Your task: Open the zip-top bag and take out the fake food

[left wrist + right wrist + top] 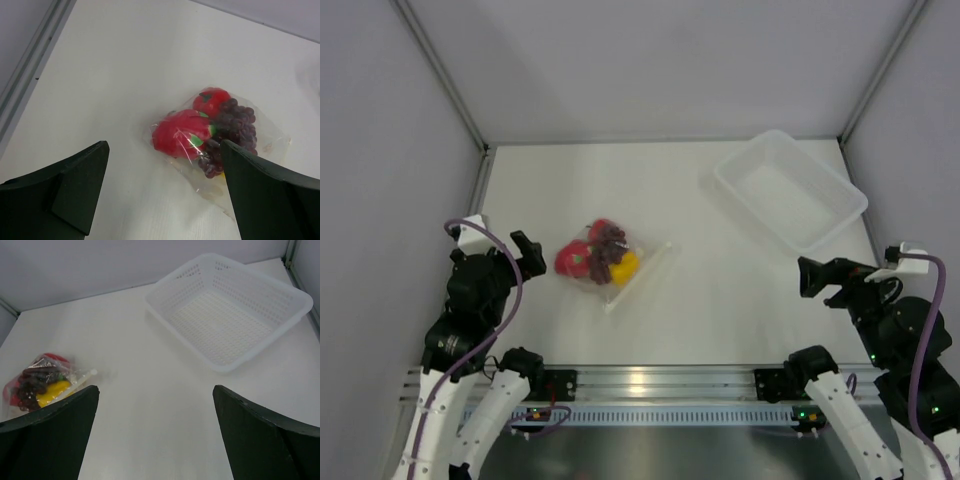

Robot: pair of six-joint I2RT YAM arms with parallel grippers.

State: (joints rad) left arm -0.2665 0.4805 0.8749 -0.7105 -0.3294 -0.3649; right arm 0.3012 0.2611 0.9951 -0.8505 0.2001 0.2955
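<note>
The left gripper (529,254), jaws apart, hangs just left of the zip-top bag (638,272), whose crinkled film blurs the fake food (599,255); the right gripper (809,278) gapes far right.

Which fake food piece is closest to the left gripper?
The pink-red fruit with green leaves, at the zip-top bag's end facing the left gripper; the grape bunch lies beyond.

left arm (432,415): white lower links; black upper joints; purple cable (517,295); white wrist block (472,233) | right arm (842,402): same white-and-black build; purple cable too | left hand (528,255), right hand (813,280): dark; broad wedge-shaped fingers (75,190)
</note>
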